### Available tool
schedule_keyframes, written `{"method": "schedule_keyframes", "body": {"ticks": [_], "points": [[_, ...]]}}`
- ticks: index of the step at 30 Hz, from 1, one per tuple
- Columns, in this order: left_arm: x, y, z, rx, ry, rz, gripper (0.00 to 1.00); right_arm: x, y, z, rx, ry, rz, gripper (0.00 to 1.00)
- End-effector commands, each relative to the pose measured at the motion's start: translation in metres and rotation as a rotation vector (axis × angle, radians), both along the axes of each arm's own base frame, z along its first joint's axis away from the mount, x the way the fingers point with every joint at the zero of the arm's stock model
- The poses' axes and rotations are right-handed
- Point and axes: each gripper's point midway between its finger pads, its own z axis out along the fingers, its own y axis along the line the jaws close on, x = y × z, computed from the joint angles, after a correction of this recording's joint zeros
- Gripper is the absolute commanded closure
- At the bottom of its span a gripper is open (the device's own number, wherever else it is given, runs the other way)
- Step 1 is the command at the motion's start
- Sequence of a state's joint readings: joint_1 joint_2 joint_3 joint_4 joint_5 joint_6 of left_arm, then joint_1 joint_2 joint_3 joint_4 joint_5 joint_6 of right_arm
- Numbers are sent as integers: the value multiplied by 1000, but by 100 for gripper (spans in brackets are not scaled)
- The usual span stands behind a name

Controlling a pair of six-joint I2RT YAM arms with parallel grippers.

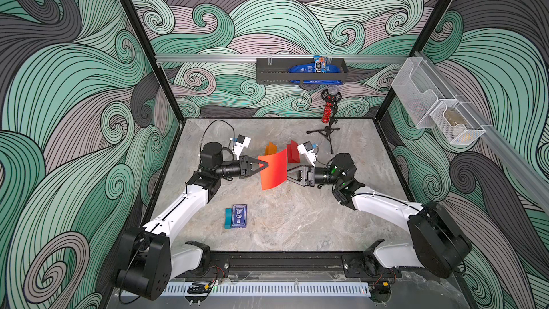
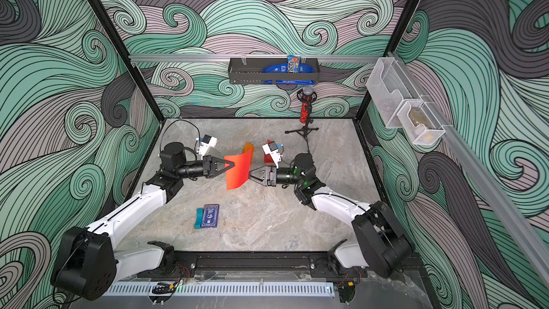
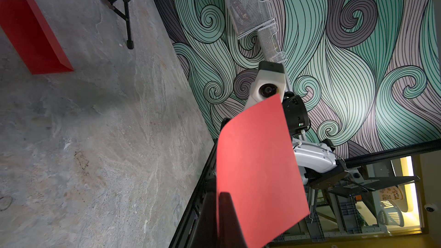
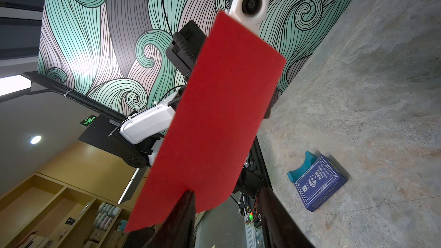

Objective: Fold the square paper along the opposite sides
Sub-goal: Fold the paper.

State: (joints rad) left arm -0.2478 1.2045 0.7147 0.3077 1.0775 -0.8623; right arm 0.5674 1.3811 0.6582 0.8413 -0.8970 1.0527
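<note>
The square paper (image 1: 273,170) is red-orange and hangs upright and slightly curved above the table in both top views (image 2: 237,170). My left gripper (image 1: 265,164) is shut on the paper's left edge, and its dark fingers (image 3: 226,211) pinch the sheet (image 3: 257,163) in the left wrist view. My right gripper (image 1: 288,175) is open at the paper's right edge. In the right wrist view one finger (image 4: 183,206) lies against the sheet (image 4: 214,127) while the other finger (image 4: 274,211) stands well apart.
A folded red paper (image 1: 292,151) and a folded orange paper (image 1: 270,148) stand just behind the held sheet. A blue card box (image 1: 239,216) with a teal piece (image 1: 228,218) lies near the front left. A microphone tripod (image 1: 326,132) stands at the back.
</note>
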Motion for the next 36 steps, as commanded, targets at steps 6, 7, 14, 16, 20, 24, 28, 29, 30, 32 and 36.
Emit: {"method": "schedule_keyframes", "body": {"ticks": [6, 7, 14, 16, 20, 24, 28, 29, 30, 32, 36], "points": [[-2, 4, 7, 10, -54, 13, 100, 5, 12, 7, 8, -8, -3, 43], [-3, 4, 7, 11, -56, 13, 100, 5, 12, 5, 2, -3, -2, 42], [-3, 5, 9, 18, -74, 18, 100, 9, 15, 3, -2, 14, -1, 37], [-3, 5, 9, 20, -75, 21, 100, 10, 16, 3, -2, 18, 1, 36], [-3, 5, 10, 22, -82, 22, 100, 12, 20, -1, -6, 35, 12, 34], [-3, 5, 12, 23, -88, 24, 100, 12, 28, -6, -14, 50, 33, 31], [-3, 6, 12, 31, -93, 28, 100, 10, 30, -5, -5, 58, 46, 28], [-3, 6, 11, 36, -92, 29, 100, 10, 30, -6, -7, 59, 44, 28], [-3, 6, 12, 39, -96, 31, 100, 11, 28, -6, -13, 61, 34, 28], [-3, 7, 12, 44, -103, 34, 100, 17, 22, -11, -40, 73, 3, 29], [-3, 7, 14, 50, -117, 37, 100, 23, 6, -9, -45, 74, -43, 30]]}}
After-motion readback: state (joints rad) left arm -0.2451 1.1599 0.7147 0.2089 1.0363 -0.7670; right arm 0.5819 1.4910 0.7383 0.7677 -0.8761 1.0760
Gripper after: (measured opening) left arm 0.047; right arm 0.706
